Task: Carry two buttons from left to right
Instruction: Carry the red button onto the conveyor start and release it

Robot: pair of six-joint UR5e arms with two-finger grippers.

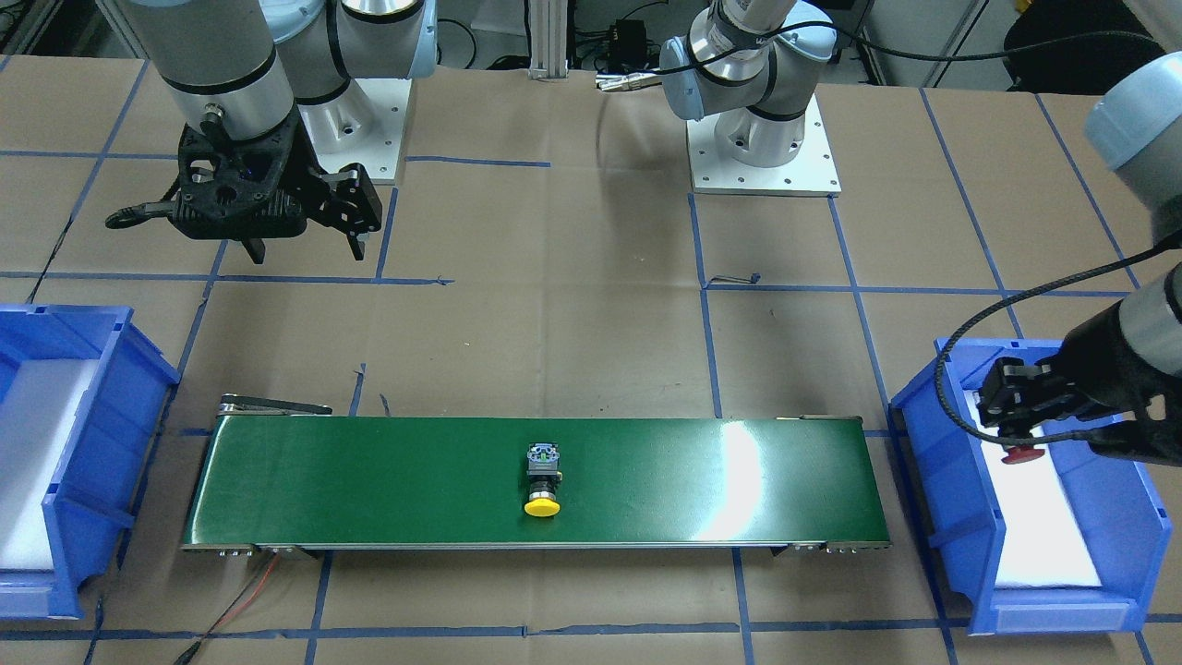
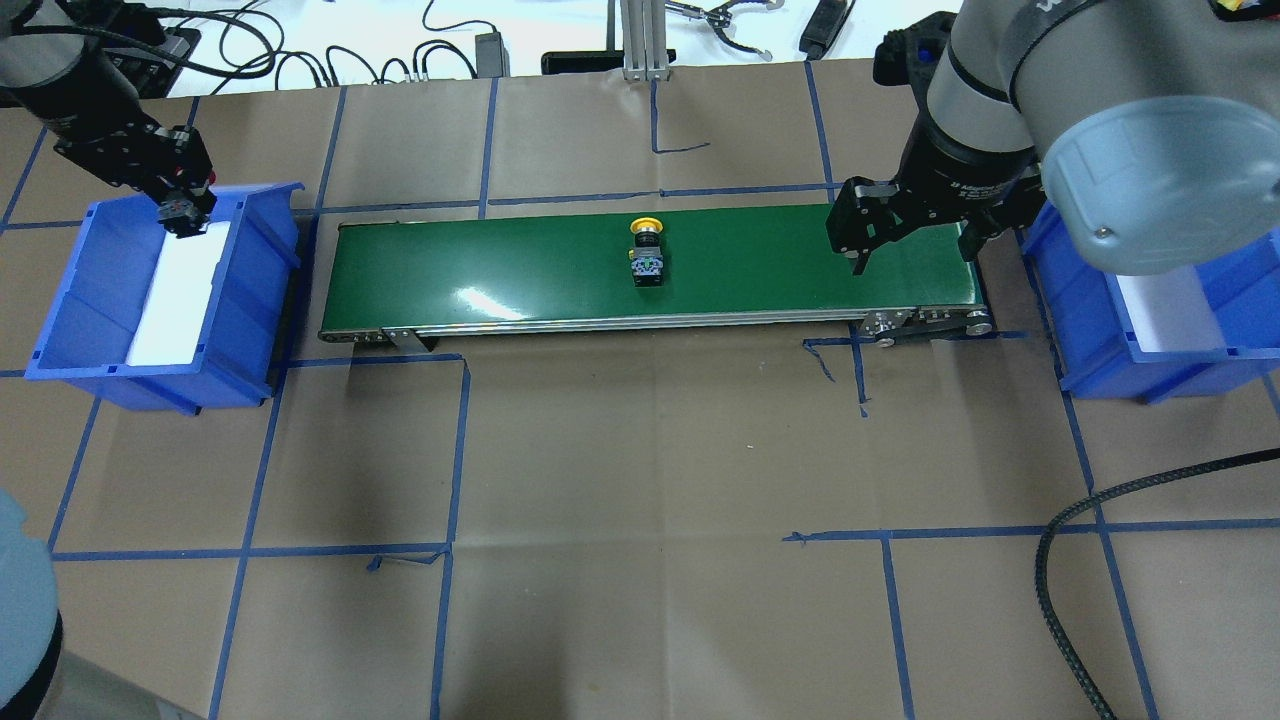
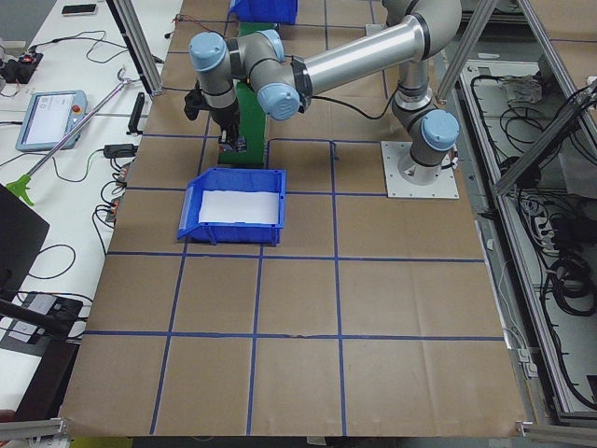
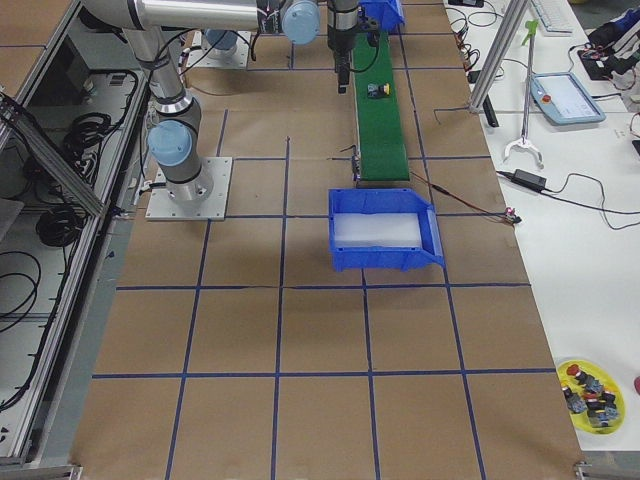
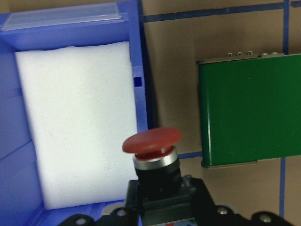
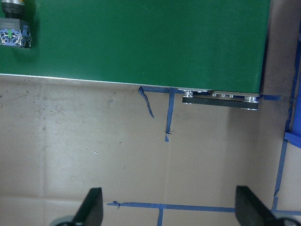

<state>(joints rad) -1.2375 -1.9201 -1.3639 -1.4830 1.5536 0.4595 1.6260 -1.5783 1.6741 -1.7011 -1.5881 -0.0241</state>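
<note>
Left claw (image 2: 184,210) is clenched on the red button (image 5: 152,141), hanging over the blue bin (image 2: 70,300) at the overhead view's left, with the green conveyor belt (image 2: 500,270) just to its right. The yellow button (image 2: 647,255) lies mid-belt, long axis across the belt, cap toward the top edge. The right claw (image 2: 913,255), released and empty, hovers over the table beside the belt's right end. It is the nearer arm, and the yellow button sits to its left.

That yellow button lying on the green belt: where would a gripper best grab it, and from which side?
The yellow button lies on its side across the belt. Come straight down and close on the black body between cap and grey block: its flanks are free, while the rounded cap would probably slip.
</note>
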